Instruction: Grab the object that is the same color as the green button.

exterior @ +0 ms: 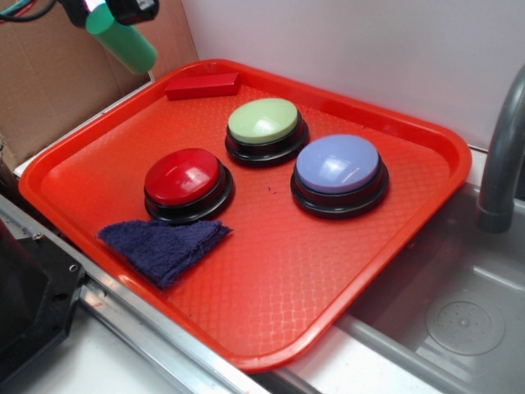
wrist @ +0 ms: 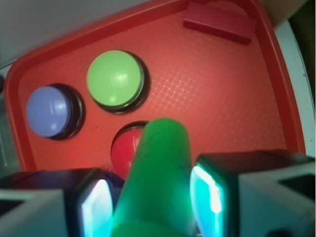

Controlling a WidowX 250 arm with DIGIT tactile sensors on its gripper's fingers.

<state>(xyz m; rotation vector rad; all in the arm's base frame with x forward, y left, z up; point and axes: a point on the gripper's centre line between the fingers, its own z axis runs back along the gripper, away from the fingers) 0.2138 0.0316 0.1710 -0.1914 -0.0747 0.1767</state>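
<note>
Green cylinder (wrist: 158, 182) grabbed, matching the green button (exterior: 263, 121).
Hand (wrist: 153, 202) clenched on it, upper left, above tray (exterior: 410, 189); just hold steady.

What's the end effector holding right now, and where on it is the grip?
The green cylinder, pinched across its round sides near one end by the end effector; the other end sticks out free, lifted above the tray.

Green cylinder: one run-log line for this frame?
gripper: shut on green cylinder | cylinder: lifted, above tray far-left corner | green button: on tray | phase: object grasped
</note>
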